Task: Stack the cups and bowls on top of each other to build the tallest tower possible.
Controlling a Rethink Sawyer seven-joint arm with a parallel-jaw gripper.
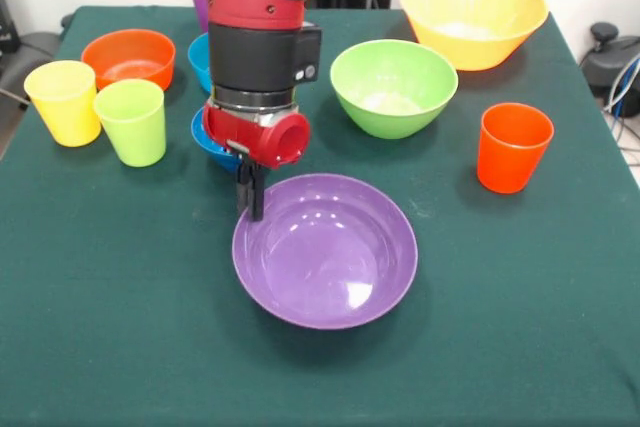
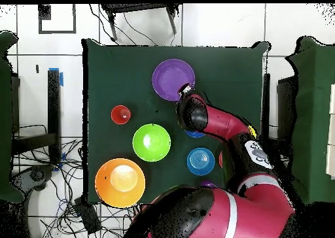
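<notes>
Front view, places relative to purple bowl (image 1: 325, 250), which is held by the gripper just above the green table (image 1: 120, 327), unstacked. Far left of it: yellow cup (image 1: 63, 101), lime cup (image 1: 132, 121), orange bowl (image 1: 128, 57) behind them. At the bowl's left rim: gripper (image 1: 250, 192), fingers close together, pinching the rim. Behind it: green bowl (image 1: 393, 86), yellow-orange bowl (image 1: 473, 15). To its right: orange-red cup (image 1: 513, 146). No tower built.

Front camera near, oblique; overhead straight down; both share table (image 1: 120, 297).
</notes>
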